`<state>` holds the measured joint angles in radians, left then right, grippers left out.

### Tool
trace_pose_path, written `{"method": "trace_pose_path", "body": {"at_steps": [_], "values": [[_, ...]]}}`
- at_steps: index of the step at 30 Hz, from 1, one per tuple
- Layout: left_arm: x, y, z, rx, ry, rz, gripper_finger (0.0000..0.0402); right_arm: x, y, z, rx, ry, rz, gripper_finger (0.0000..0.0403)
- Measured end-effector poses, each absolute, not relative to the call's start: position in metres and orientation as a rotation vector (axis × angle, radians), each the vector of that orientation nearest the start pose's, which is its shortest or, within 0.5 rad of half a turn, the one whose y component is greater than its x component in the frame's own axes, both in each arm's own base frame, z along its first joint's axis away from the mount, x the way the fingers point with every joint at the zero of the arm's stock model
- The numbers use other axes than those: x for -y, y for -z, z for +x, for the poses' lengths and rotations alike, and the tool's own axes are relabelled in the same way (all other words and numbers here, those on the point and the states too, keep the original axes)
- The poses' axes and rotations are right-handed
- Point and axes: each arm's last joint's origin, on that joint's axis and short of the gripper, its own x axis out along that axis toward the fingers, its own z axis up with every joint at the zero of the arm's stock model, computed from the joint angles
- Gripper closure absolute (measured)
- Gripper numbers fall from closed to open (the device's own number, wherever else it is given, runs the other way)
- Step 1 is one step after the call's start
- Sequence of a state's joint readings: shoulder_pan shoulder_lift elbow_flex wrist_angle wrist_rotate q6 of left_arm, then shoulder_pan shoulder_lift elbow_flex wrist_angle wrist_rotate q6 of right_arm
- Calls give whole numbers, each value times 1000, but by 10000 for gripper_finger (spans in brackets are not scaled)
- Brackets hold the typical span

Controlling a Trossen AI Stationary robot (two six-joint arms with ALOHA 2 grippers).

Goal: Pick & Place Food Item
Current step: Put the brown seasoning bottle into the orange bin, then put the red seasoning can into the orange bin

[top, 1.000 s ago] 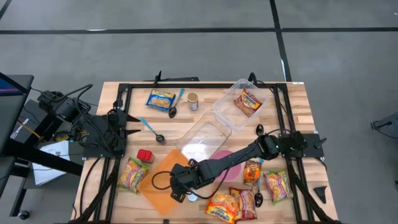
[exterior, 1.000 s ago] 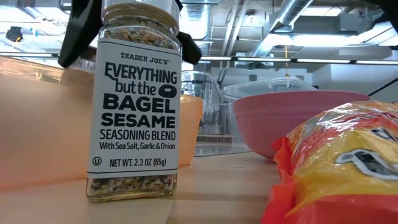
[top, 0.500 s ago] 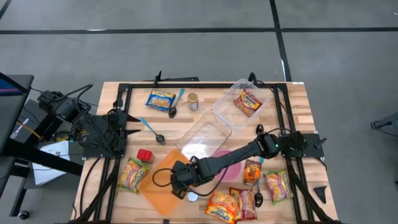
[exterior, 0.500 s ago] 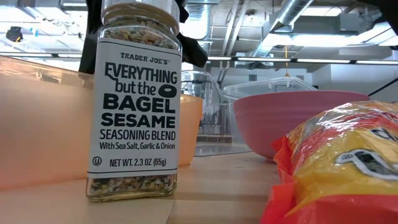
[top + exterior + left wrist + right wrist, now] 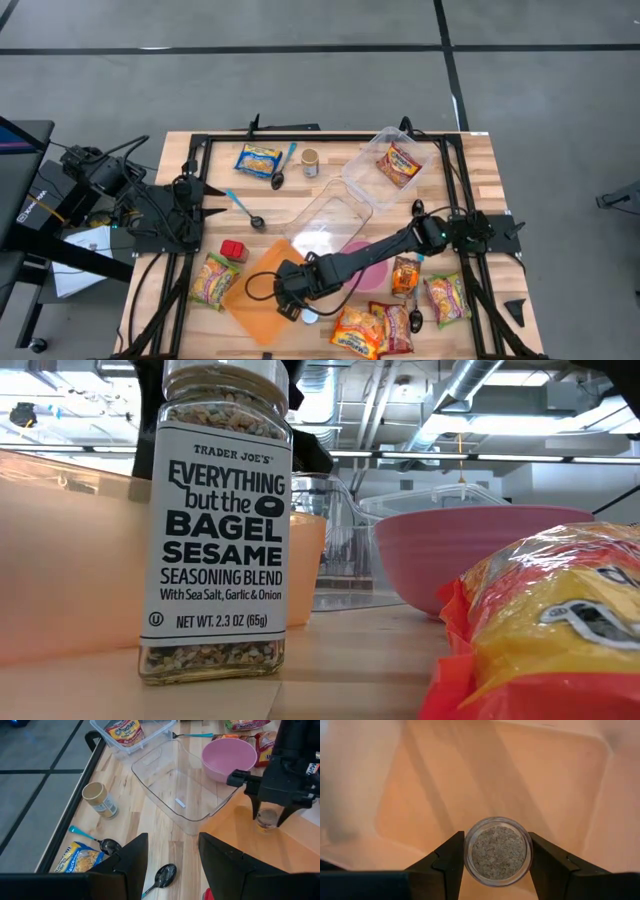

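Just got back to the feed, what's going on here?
The right gripper has reached across the table and holds another jar in the orange tray, next to the seasoning jar, which stands upright on the table beside the orange tray. The jar is not lifted. The left gripper waits open at the left side, holding nothing.

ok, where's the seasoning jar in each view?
High: jar near the table's front edge, beside the right gripper, its white lid in view.
Low: jar upright, close up, left of centre.
Left wrist: jar at the right edge, mostly hidden behind the right gripper.
Right wrist: jar not clearly in view; the one between the fingers is another jar.
Shared landmark: orange tray, beside the jar.
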<state>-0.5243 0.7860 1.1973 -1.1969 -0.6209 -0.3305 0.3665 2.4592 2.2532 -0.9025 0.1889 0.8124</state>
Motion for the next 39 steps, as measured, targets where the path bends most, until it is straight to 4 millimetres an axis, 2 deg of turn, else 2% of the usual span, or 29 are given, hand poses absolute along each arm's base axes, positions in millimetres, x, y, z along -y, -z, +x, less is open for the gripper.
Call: {"method": "trace_pose_path", "body": {"at_steps": [10,16,19,29,35,39], "values": [[35,-379,94,-632,-197,108,234,-180,-192,488,-1052,276,431,226],[35,-379,94,-632,-197,108,234,-179,-192,486,-1061,300,452,103],[35,-379,94,-632,-197,108,234,-179,-192,486,-1059,309,466,77],[35,-379,94,-632,-197,108,234,-180,-204,488,-1036,311,499,94],[35,-379,94,-632,-197,107,234,-181,-226,491,-965,267,523,97],[35,-379,94,-631,-199,96,234,-178,-256,484,-909,252,544,97]]}}
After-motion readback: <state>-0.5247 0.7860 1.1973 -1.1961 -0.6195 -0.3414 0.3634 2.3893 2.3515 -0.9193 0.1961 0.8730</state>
